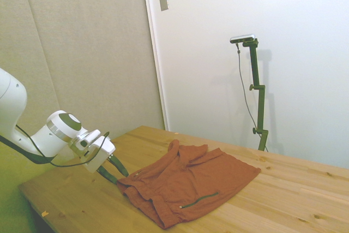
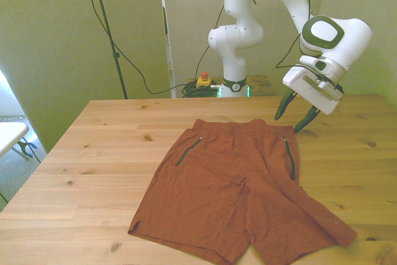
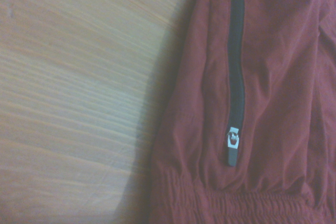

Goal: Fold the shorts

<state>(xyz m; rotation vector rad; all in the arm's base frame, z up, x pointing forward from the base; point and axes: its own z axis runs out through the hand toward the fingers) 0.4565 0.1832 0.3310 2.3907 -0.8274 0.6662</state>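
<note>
The shorts [image 2: 239, 190] lie spread out flat on the wooden tabletop [image 2: 93, 153], with the waistband toward the robot and both legs pointing away from it. They are rust-orange with a dark zipper [image 3: 235, 72] on each side. The end effector [image 2: 297, 115] hangs just above the waistband corner on the front view's right. Its two fingers [image 2: 282, 106] are spread apart and hold nothing. Up close, a small silver zipper pull [image 3: 232, 141] sits near the gathered waistband.
</note>
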